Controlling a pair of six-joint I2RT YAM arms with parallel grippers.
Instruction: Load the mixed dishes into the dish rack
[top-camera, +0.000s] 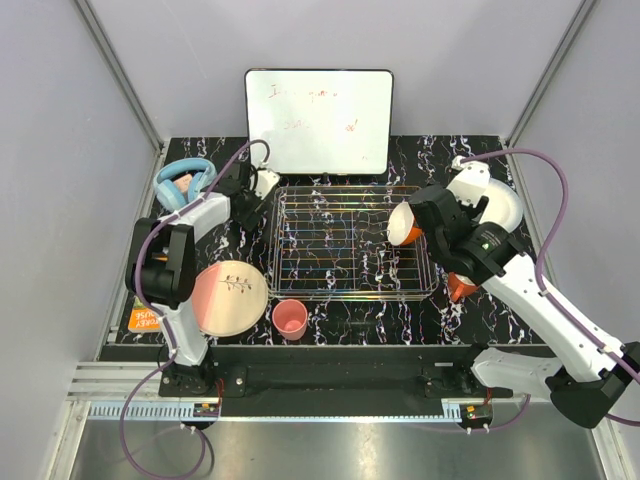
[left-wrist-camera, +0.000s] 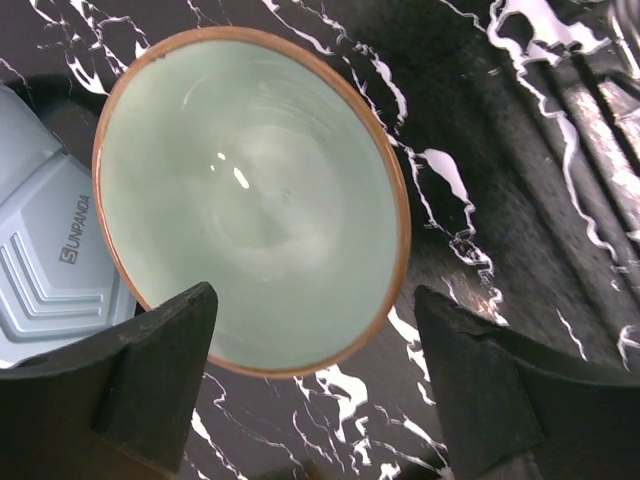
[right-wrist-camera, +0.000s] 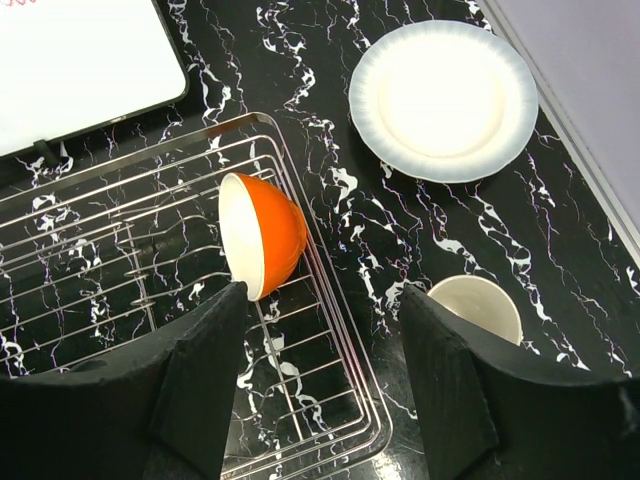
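Entry, mint-green bowl (left-wrist-camera: 250, 205): it is sitting upright on the desk (left-wrist-camera: 470, 120) just ahead of the left claw (left-wrist-camera: 315, 385), with its near rim lying between the two fingers. The light-blue headphones (left-wrist-camera: 45, 270) are crowding it on the claw's left side. The left claw is standing wide open and gripping nothing. Handling, as a judgement: the grip is probably best taken on the near rim, one finger inside and one outside, with the lift going straight up so the headphones are not dragged along. Entry, orange bowl with white inside (right-wrist-camera: 262, 235): it is standing on edge inside the dish rack (right-wrist-camera: 120, 260), just ahead of the left finger of the right claw (right-wrist-camera: 325, 385), which is also hanging open and empty. Views: only the left wrist camera is showing the green bowl, since the overhead one is hiding it under the arm. The right wrist camera is showing the whole white plate (right-wrist-camera: 443, 100) and the orange mug (right-wrist-camera: 475, 305) to that claw's right. Only the overhead camera is showing the large pink plate (top-camera: 230, 297) and small pink cup (top-camera: 290, 318), well behind both claws.
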